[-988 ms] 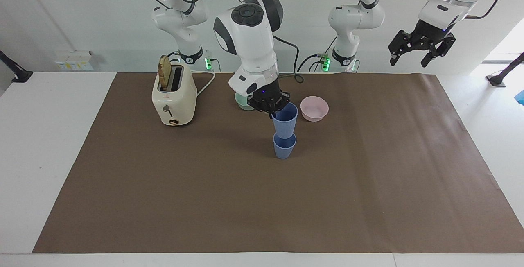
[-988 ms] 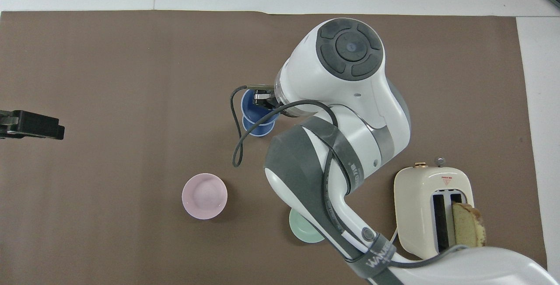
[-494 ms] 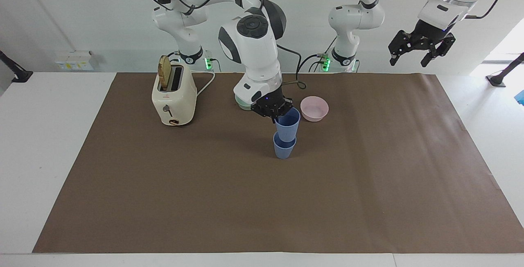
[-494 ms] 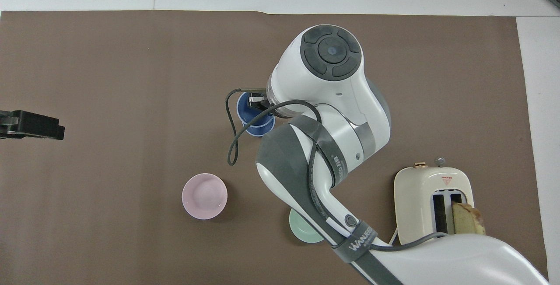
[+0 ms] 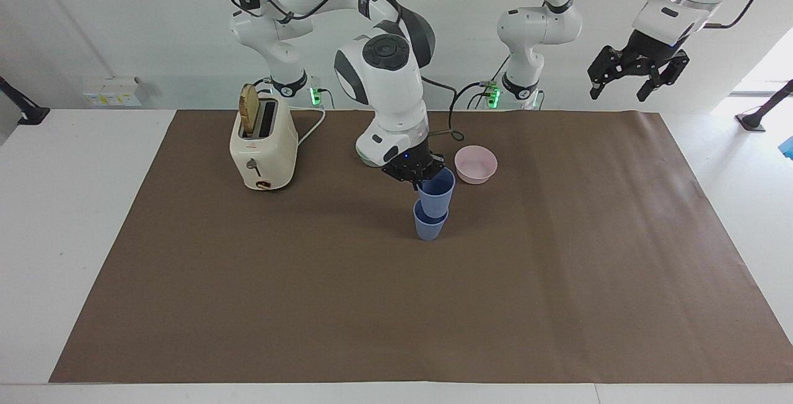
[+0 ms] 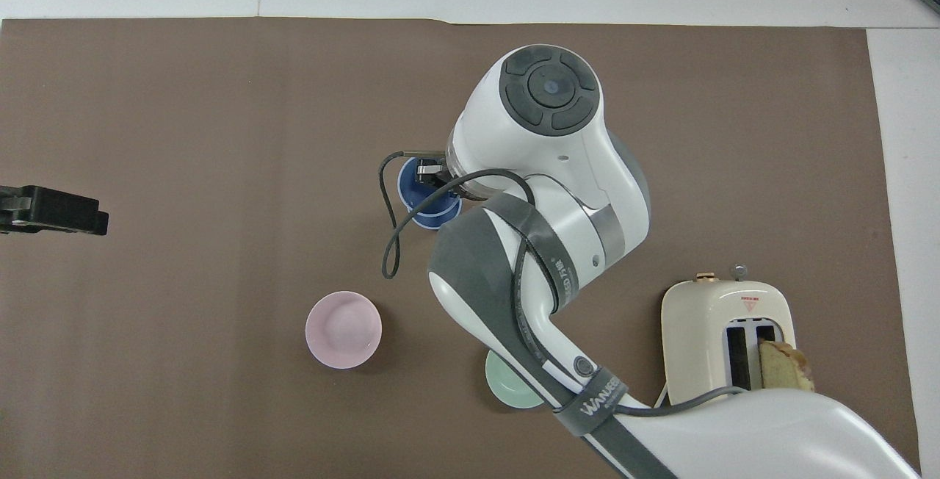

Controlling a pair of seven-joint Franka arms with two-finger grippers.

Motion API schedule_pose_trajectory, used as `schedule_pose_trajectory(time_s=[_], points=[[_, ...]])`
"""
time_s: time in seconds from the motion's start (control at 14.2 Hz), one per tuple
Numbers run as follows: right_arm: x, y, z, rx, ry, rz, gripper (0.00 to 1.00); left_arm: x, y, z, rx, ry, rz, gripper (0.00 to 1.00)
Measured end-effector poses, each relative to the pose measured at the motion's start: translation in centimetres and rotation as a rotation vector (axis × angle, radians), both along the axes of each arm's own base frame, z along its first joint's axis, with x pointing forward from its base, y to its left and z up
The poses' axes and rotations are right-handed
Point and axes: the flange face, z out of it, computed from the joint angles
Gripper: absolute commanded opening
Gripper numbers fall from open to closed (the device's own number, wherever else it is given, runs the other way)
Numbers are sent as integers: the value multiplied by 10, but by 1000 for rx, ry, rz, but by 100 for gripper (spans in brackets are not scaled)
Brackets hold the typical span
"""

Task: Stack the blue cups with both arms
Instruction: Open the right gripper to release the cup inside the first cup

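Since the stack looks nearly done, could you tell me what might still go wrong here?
The right gripper grips the rim of the upper periwinkle plastic cup, which sits tilted in the lower periwinkle cup. Pushing down could tip the lower one. Withdrawing sideways might drag both toward the pink bowl. The left gripper waits aloft.

Matt plastic blue cups (image 5: 432,209); smooth brown paper sheet (image 5: 372,305).

Toaster (image 5: 263,144), pink bowl (image 5: 476,164), green bowl (image 6: 507,391)
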Motion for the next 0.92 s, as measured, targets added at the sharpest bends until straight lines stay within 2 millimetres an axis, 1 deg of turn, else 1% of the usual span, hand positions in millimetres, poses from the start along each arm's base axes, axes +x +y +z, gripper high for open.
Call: schedule_pose_trajectory(time_s=[0.71,0.92], points=[[0,-1,-20,-18,16,0,0,0,0,0,0,0,0,100],[1,0,-32,-27,18,2,0,0,0,0,0,0,0,100]])
